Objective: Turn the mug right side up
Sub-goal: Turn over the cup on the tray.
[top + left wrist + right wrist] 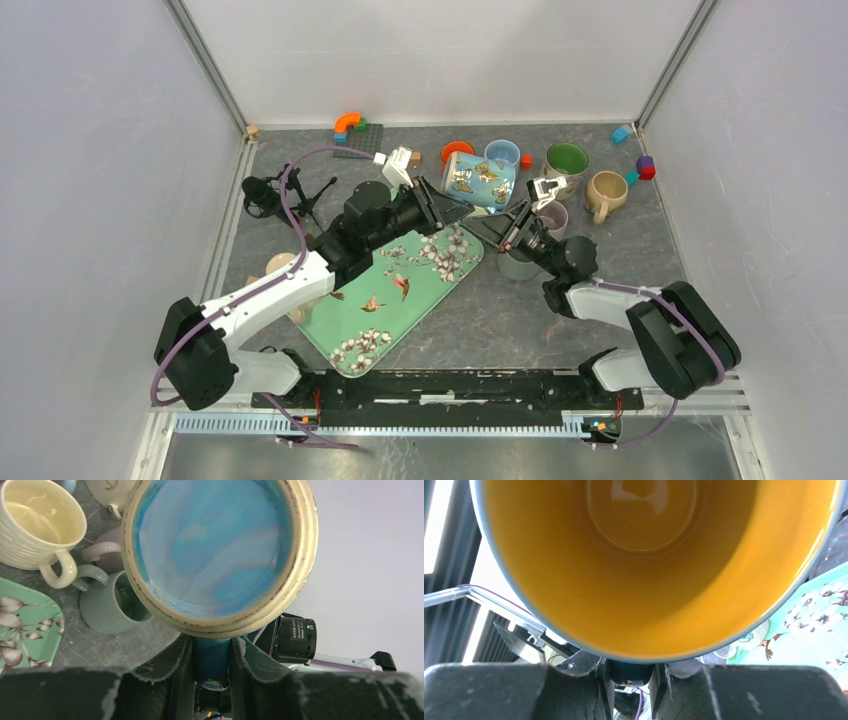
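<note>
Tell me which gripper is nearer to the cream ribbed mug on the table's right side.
Right. The right gripper is left of the cream ribbed mug, at the mouth of the blue butterfly mug; the left gripper is farther left, at its base.

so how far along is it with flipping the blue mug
Done: the mug is off the table, lifted and tipped onto its side. In hand: the left gripper is clamped on its handle from the base end, and the right gripper has its fingers around the handle from the yellow mouth end. Left: finish turning it mouth-up and set it down on the table.
</note>
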Action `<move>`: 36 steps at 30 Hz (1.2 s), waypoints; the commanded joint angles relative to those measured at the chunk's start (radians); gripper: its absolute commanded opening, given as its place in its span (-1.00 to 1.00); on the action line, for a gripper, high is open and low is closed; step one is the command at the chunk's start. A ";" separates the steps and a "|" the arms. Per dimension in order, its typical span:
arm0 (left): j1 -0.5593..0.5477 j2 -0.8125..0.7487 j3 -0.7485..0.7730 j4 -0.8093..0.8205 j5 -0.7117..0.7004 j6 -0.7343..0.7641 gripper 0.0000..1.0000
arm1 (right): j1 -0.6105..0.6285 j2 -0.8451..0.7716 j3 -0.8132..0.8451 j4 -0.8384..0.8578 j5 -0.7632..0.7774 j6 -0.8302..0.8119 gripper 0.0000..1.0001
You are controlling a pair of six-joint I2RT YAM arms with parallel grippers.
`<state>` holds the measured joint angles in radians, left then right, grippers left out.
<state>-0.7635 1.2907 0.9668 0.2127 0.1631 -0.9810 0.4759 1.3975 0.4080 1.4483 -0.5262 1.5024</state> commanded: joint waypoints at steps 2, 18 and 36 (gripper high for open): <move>-0.006 -0.045 0.008 0.050 -0.006 0.034 -0.67 | -0.005 -0.132 0.013 -0.066 0.017 -0.283 -1.00; -0.006 -0.048 0.041 0.056 -0.001 0.079 -0.02 | -0.005 -0.313 0.072 -0.558 0.082 -0.629 -1.00; -0.005 -0.068 0.063 -0.077 0.022 0.202 0.29 | -0.005 -0.404 0.188 -0.946 0.254 -0.860 -1.00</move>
<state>-0.7658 1.2739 0.9680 0.1276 0.1623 -0.8577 0.4751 1.0328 0.5152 0.5243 -0.3714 0.7399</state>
